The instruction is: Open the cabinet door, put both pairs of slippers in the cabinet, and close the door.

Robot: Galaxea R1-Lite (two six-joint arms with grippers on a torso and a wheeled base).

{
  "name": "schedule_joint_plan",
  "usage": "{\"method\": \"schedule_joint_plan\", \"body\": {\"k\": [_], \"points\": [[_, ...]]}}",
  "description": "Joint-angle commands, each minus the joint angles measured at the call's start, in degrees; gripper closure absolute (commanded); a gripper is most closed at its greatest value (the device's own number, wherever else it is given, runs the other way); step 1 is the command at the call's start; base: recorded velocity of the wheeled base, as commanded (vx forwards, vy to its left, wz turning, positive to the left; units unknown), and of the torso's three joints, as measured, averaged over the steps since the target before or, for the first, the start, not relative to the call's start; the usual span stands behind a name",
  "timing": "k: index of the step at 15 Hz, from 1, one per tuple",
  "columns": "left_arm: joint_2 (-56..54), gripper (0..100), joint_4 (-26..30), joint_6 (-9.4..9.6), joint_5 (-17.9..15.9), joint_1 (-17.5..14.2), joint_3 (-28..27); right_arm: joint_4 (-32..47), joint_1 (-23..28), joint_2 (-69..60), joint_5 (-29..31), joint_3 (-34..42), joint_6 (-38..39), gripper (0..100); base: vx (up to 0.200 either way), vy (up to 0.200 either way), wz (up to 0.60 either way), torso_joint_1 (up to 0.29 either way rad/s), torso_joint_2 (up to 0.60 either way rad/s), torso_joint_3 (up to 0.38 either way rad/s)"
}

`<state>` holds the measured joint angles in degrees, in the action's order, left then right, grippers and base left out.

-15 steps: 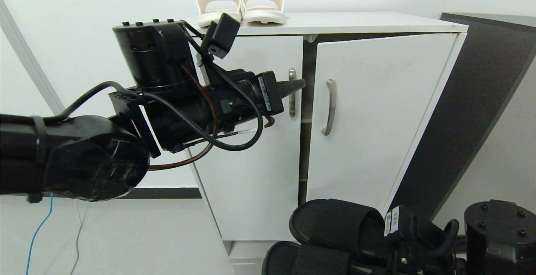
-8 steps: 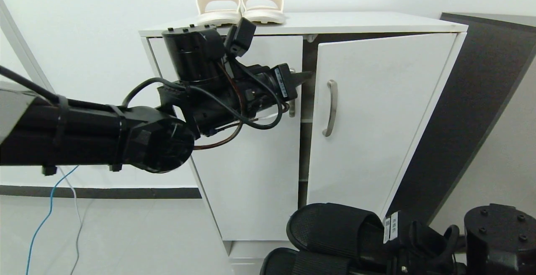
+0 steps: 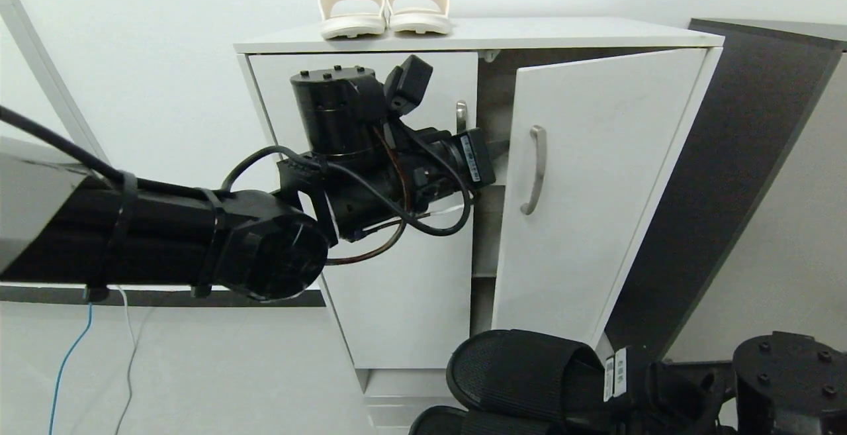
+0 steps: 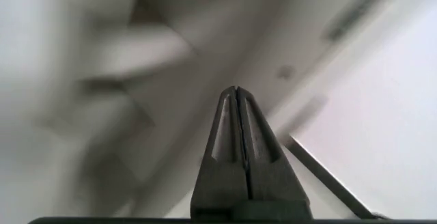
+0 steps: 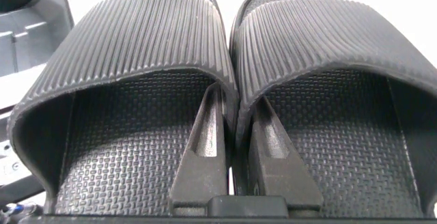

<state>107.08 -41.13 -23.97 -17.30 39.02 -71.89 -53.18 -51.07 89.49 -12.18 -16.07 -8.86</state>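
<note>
While my left gripper [image 4: 236,91], jaws pressed together, sits at the edge of the smooth white cabinet door [image 3: 595,190], my right gripper [image 5: 235,101] has its jaws pinching the ribbed black slippers [image 5: 157,53].

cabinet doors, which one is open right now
The right-hand door, swung outward so a dark gap shows along its handle side. The left-hand door sits flush under the cabinet top.

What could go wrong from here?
1. The shut left gripper has only its tip in the gap beside the ajar right door; it might slip off the door's edge.
2. The right gripper pinches just the inner strap walls of the black slippers; one may drop.
3. The cream slippers sit near the front edge of the cabinet top; a jolt could knock them off.
</note>
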Motion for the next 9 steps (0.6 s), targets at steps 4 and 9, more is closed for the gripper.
{"method": "schedule_joint_plan", "body": {"k": [4, 9], "points": [[-3.0, 100, -2.4, 2.35, 0.1, 3.4, 4.4, 0.0, -0.1, 0.1, 0.0, 0.1, 0.0, 100, -0.2, 0.0, 0.0, 0.002, 0.0, -0.001], [-9.3, 100, -2.6, 2.43, 4.2, 0.5, 9.2, -0.2, 1.1, 0.2, 0.2, -0.1, 0.1, 100, 0.0, 0.0, 0.0, 0.0, 0.0, 0.0]]}}
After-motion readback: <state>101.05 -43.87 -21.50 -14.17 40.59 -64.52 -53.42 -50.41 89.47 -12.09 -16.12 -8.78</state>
